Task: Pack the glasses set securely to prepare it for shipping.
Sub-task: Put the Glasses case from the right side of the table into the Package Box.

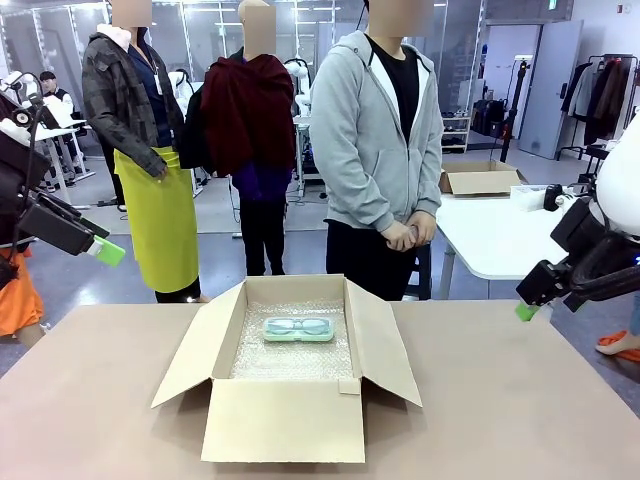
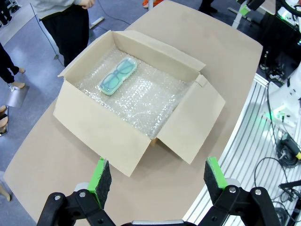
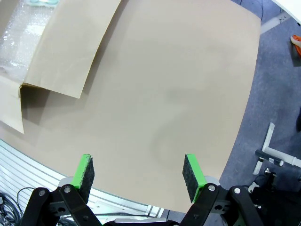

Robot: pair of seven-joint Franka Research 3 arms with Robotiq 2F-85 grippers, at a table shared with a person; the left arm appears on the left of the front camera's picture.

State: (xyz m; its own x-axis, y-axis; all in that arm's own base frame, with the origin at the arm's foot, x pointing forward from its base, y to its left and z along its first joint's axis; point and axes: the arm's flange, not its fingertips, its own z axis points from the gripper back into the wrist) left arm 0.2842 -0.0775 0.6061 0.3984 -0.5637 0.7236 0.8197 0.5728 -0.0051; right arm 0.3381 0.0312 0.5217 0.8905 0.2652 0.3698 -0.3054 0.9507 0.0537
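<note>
Bubble wrap [image 1: 292, 362] lines the floor of the open cardboard box [image 1: 285, 420] on the bench [image 1: 520, 400], padding for the trip, I judge. The mint green glasses case [image 1: 298, 329] lies flat on it near the far wall. The flaps are splayed outward, so the box is not yet closed. My left hand [image 2: 157, 176] hovers high, well to the left of the box, fingers spread wide and empty. My right hand [image 3: 139, 169] hangs over bare bench beside a flap, likewise wide and holding nothing.

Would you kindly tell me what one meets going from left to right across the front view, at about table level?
left gripper → left box flap → mint green glasses case → right box flap → right gripper
</note>
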